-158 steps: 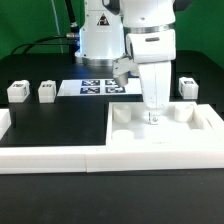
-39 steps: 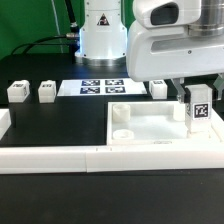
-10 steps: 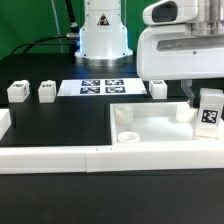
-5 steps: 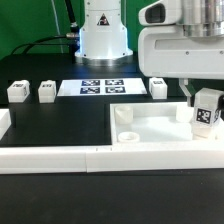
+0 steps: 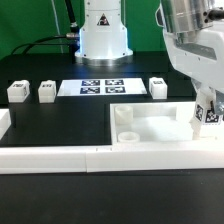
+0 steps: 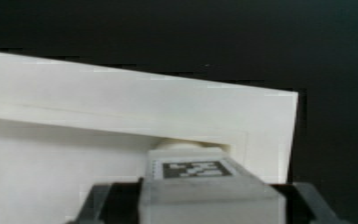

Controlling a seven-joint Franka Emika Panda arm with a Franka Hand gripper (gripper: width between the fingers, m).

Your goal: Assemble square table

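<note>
The square tabletop slab [image 5: 160, 128] lies on the black table at the exterior view's right, with a round socket [image 5: 124, 115] showing at its far left corner. My gripper [image 5: 210, 112] is shut on a white tagged leg block [image 5: 211, 111] and holds it over the slab's near right corner. In the wrist view the leg block [image 6: 195, 175] sits between my fingers [image 6: 115, 200], above the slab [image 6: 105, 100] near its corner. Three more leg blocks [image 5: 16, 91] [image 5: 46, 91] [image 5: 158, 87] stand on the table behind.
The marker board [image 5: 99, 86] lies at the back centre before the robot base [image 5: 103, 40]. Long white border bars [image 5: 60, 158] run along the front edge, with another bar end [image 5: 5, 124] at the left.
My gripper has tilted and moved up and to the right with the leg block. The block now sits at the slab's near right corner.
</note>
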